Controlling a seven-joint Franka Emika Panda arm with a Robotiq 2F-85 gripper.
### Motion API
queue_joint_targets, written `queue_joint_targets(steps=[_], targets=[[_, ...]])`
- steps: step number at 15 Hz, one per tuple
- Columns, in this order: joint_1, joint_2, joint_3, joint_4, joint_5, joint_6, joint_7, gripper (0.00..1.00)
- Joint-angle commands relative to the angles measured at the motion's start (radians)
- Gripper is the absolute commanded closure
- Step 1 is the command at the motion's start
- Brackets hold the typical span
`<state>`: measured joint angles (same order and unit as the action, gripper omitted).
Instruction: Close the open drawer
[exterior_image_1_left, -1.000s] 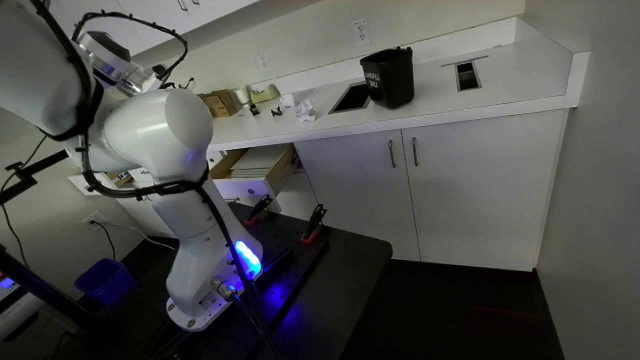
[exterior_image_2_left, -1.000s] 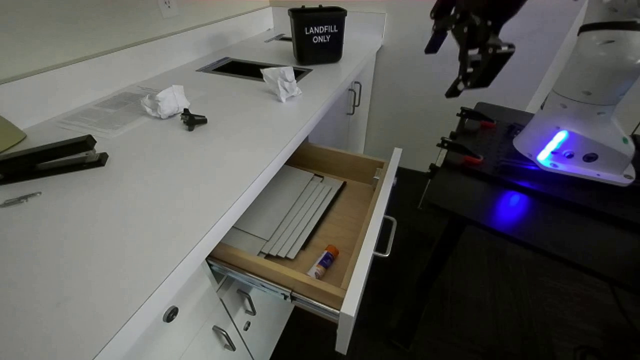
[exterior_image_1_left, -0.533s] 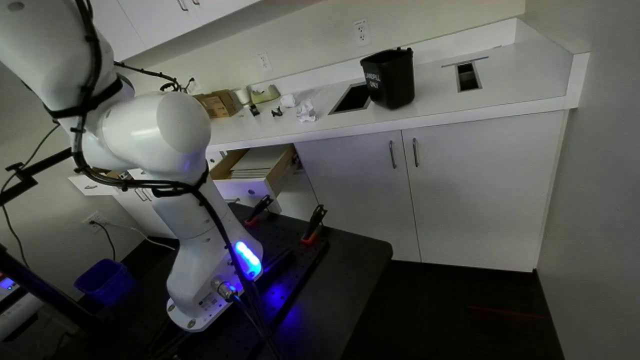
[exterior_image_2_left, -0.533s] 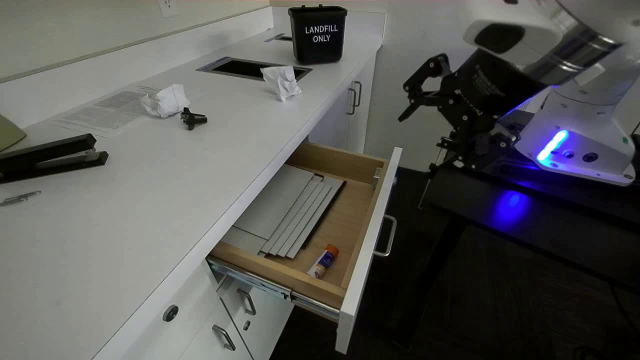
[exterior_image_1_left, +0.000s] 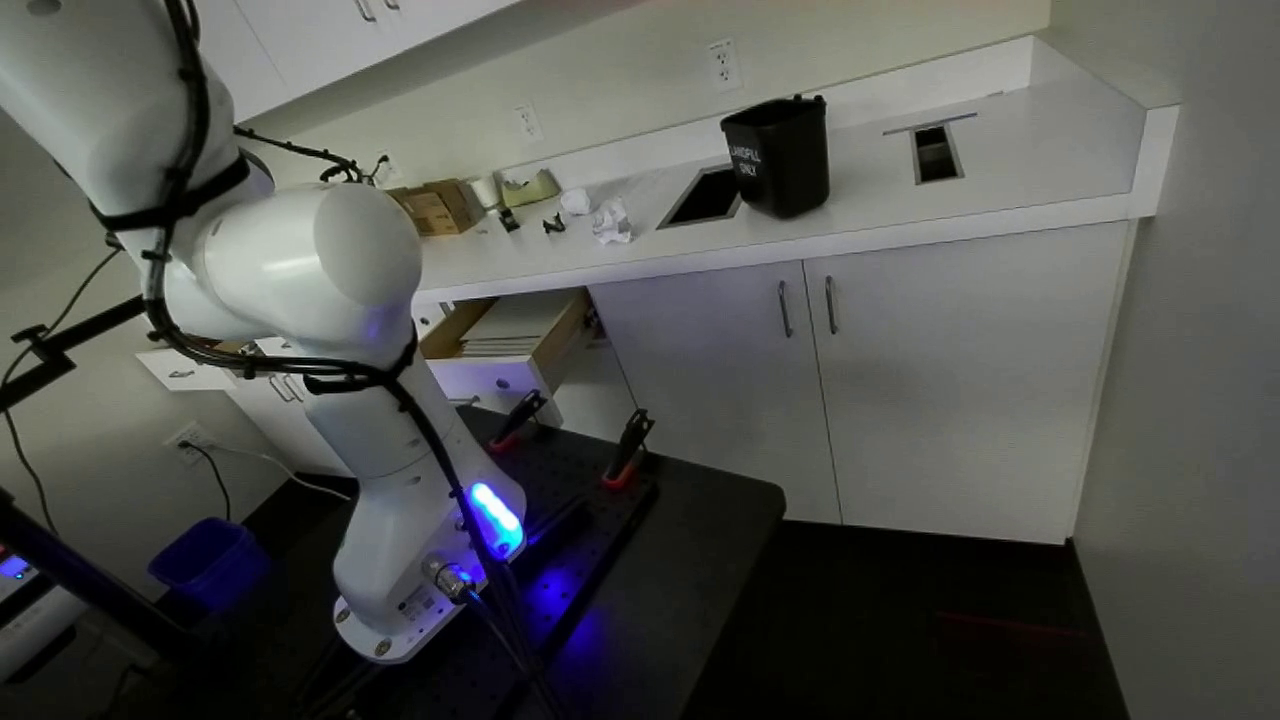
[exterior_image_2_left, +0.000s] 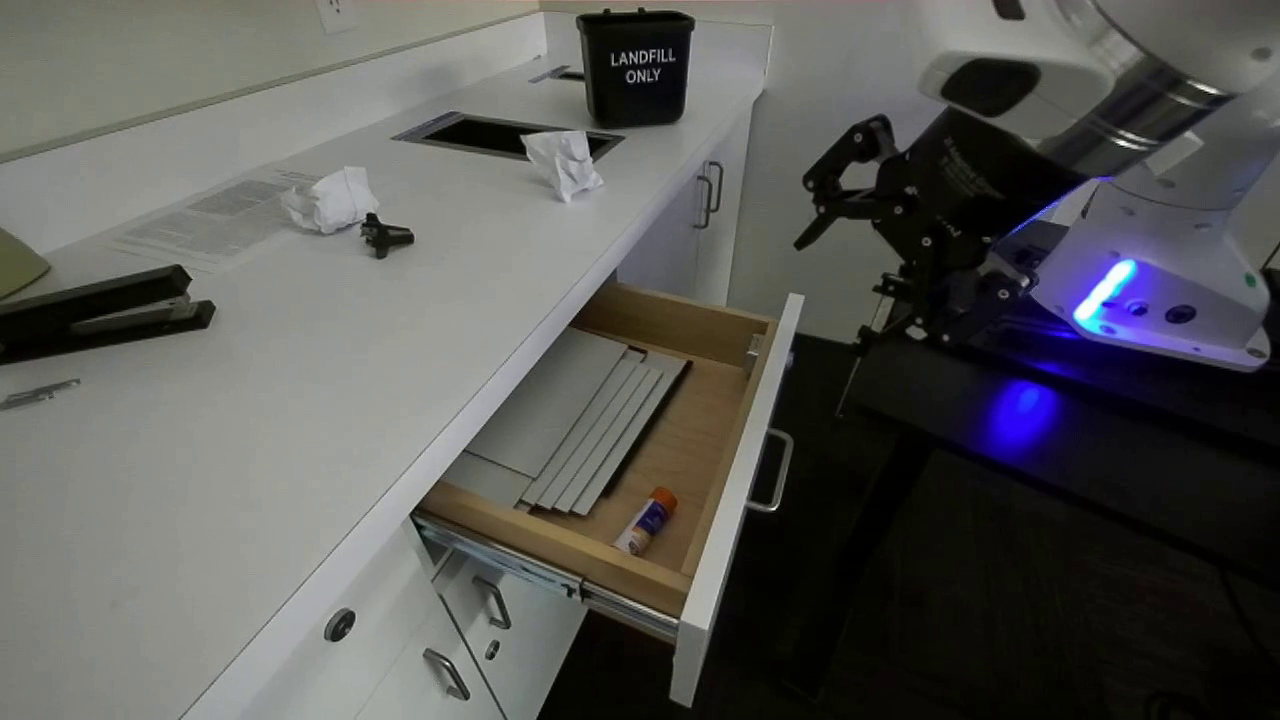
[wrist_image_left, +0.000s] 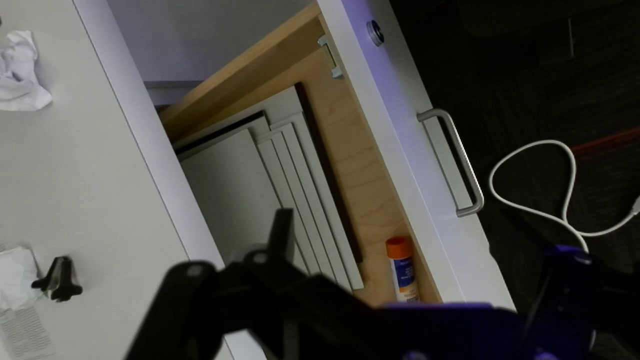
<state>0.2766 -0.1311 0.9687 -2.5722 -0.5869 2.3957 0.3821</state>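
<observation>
The drawer is pulled out from under the counter. Its white front panel (exterior_image_2_left: 742, 500) and tan wooden inside show in an exterior view; it also shows in an exterior view (exterior_image_1_left: 488, 378), partly behind the arm. In the wrist view the drawer front (wrist_image_left: 400, 130) runs diagonally, with its metal handle (wrist_image_left: 470, 175) on the outer side. My gripper (exterior_image_2_left: 858, 285) is open and empty, out in front of the drawer front and higher than it, apart from it. In the wrist view its fingers (wrist_image_left: 420, 247) are spread wide at the bottom. The arm hides the gripper in an exterior view.
Grey boards (exterior_image_2_left: 590, 430) and a glue stick (exterior_image_2_left: 648, 522) lie inside the drawer. The white counter (exterior_image_2_left: 300, 400) holds a stapler (exterior_image_2_left: 100, 312), crumpled paper and a black bin (exterior_image_2_left: 638, 70). The robot's black table (exterior_image_2_left: 960, 400) with clamps stands opposite.
The arm has come down and the gripper has swung from high up to a lower spot facing the drawer and counter. In the last half second it barely moved. The drawer has not moved.
</observation>
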Motion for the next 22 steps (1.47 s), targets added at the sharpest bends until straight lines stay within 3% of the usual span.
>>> queue_joint_targets(steps=[1,3,4,5,9,14,15,17,22], targets=[[-0.006,0.026,0.023,-0.002,-0.055,0.001,0.033,0.0],[-0.006,0.058,0.045,-0.013,-0.116,0.026,0.062,0.0],[-0.008,0.071,0.056,-0.017,-0.155,0.03,0.091,0.25],[-0.009,0.091,0.068,-0.021,-0.204,0.036,0.13,0.26],[-0.006,0.186,0.076,-0.019,-0.453,0.052,0.309,0.58],[0.033,0.404,0.005,0.023,-0.85,0.009,0.53,0.96],[0.094,0.436,-0.065,0.031,-0.9,0.019,0.556,0.99],[0.144,0.536,-0.131,0.067,-1.006,0.008,0.61,1.0],[0.229,0.714,-0.255,0.164,-1.152,0.024,0.662,1.0]])
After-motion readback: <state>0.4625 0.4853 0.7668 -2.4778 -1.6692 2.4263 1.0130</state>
